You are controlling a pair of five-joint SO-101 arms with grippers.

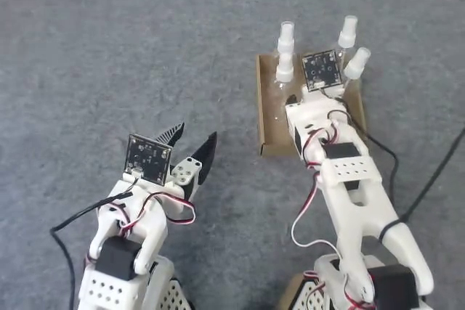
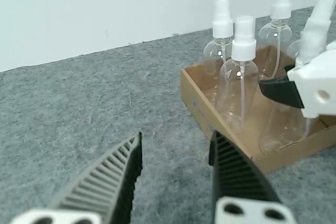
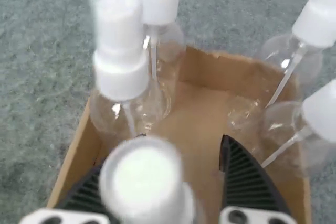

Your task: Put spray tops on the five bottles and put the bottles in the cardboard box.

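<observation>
Grey, carpet-like covering lies over the bench [image 1: 109, 56], with a plain white wall [image 2: 105, 3] behind it; the cardboard box [image 1: 270, 132] sits flat on the covering in front of the right arm.

Four bottles [image 2: 239, 85] of clear plastic stand upright inside the box, two along each side; each carries a white spray top [image 1: 348, 30].

Right end effector [image 3: 181, 139] is down over the box, between the two pairs; a fifth bottle [image 3: 144, 182], also white-topped, stands directly under its wrist camera, inside the box; whether the end effector clamps this bottle or stands released from it cannot be told.

Left end effector [image 1: 195, 136] hangs over bare covering on the left side of the box, apart from it; its two dark ribbed fingers [image 2: 113, 179] are spread well apart and hold nothing; it points towards the far wall.
</observation>
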